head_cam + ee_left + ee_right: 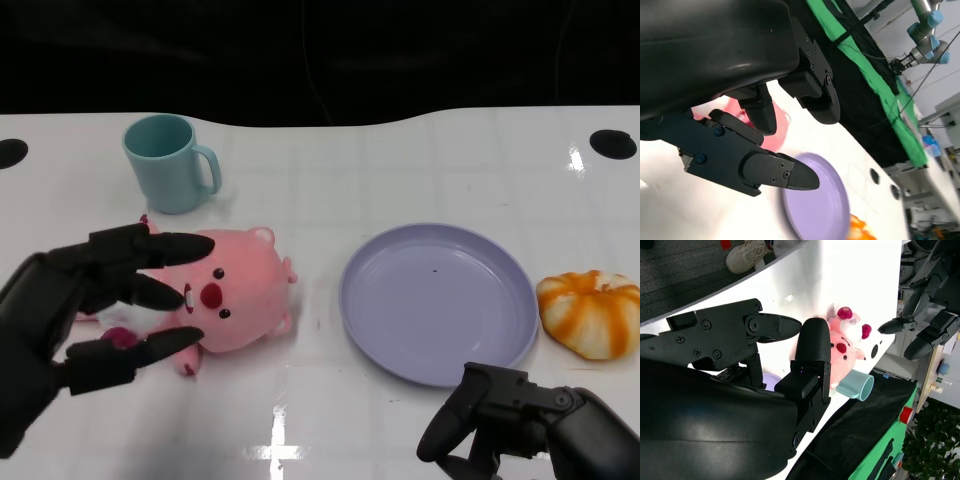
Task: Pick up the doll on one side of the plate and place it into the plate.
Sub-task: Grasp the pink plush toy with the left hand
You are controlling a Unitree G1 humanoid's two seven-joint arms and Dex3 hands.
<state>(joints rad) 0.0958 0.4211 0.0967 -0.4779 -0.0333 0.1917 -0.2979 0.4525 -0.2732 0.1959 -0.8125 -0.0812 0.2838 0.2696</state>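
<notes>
Left hand (70, 315), fingers spread and empty, hovers over the pink doll (235, 290) lying face-up, head toward the plate (437, 300).

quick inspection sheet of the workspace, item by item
surface: white glossy table, dark holes near its far corners
job's things: pink doll lying on the table beside the empty purple plate, apart from it
clutter: teal mug upright beyond the doll; orange-and-white pumpkin toy on the plate's other side
hands: left hand open, fingers spread in the air above the doll; right hand empty, fingers curled, near the plate's front edge
cables: dark cables on the black and green cloth beyond the table
surroundings: another robot arm in the background; a person's shoe on the floor
</notes>
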